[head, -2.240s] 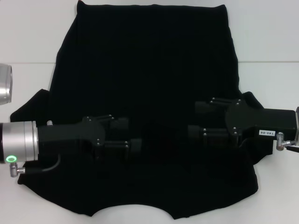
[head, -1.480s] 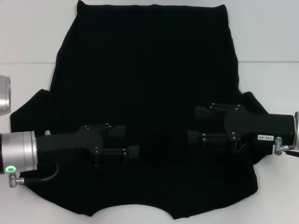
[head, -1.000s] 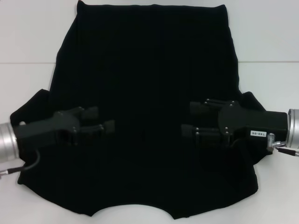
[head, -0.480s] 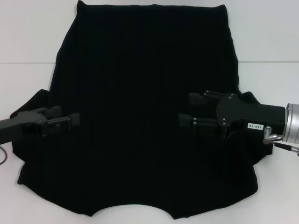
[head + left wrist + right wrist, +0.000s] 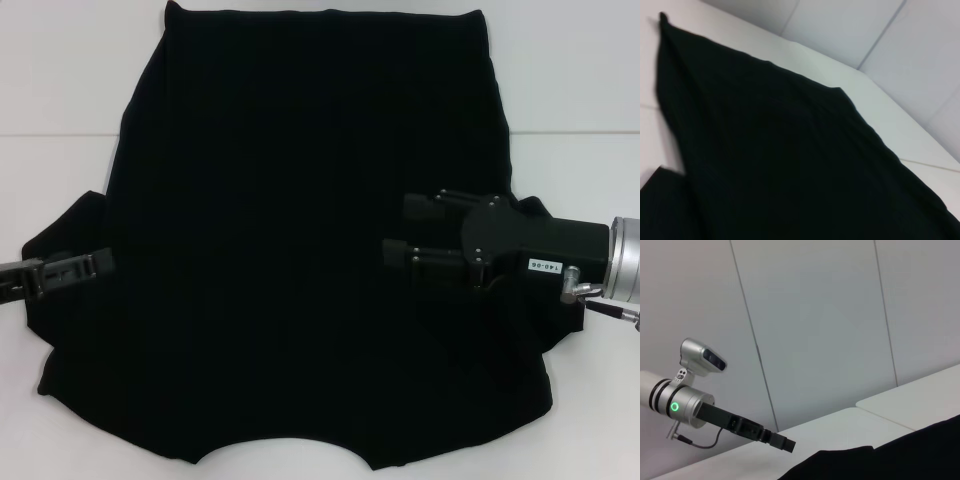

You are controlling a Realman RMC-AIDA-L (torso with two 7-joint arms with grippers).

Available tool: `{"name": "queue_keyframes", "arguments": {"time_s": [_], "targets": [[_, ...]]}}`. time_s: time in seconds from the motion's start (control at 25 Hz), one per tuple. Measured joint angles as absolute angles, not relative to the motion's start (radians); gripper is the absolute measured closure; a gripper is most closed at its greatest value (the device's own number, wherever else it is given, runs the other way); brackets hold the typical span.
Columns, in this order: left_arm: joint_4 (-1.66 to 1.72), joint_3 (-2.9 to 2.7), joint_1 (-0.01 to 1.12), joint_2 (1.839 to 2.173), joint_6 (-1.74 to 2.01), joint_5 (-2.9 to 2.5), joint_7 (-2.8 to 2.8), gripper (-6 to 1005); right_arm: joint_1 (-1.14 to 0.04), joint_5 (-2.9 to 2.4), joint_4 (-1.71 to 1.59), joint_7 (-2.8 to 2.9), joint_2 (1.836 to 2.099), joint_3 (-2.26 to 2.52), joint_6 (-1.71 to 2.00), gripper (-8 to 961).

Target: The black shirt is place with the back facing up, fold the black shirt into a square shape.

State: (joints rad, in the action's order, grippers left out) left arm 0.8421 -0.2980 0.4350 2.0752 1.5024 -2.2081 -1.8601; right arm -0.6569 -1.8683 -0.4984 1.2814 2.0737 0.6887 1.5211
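- White tabletop (image 5: pixel 60 90), with pale seams across it, fills the head view; plain grey wall panels (image 5: pixel 815 315) stand behind it in the right wrist view.
- A large, soft, plain black cloth T-shirt (image 5: pixel 310 200) lies spread flat over the middle of the worktop. Its straight hem is toward the far edge, and its curved neckline is at the near edge. No print shows, which fits the back facing up. Spread flat like this, it looks ready for a first fold, though no fold is visible yet.
- The left gripper (image 5: pixel 75 268), black and hard-edged, sits low over the shirt's short sleeve near the left edge of the worktop. It probably aims at that sleeve for folding inward. Whether its fingers are apart or together I cannot tell, but they are not pinching cloth.
- The right gripper (image 5: pixel 405 230), black on a silver arm, reaches in from the right edge, over the shirt's right side near the other sleeve. Its two fingers stand clearly apart, with nothing visibly between them.
- The left wrist view shows only the shirt's dark cloth running away toward a far corner, with bare table beside it; no fingers appear.
- The right wrist view alone shows the left arm from the side, its green ring light lit and its gripper hanging just above the shirt's edge.
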Motion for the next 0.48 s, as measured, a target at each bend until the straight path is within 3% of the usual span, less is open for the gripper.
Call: {"name": "queue_keyframes", "arguments": {"time_s": [0.48], "targets": [[0.859,-0.301,0.45,2.075,1.378,-2.309,-2.041,126,-0.656,-1.868,-0.495,1.282,2.074,0.689,1.524,157]]}}
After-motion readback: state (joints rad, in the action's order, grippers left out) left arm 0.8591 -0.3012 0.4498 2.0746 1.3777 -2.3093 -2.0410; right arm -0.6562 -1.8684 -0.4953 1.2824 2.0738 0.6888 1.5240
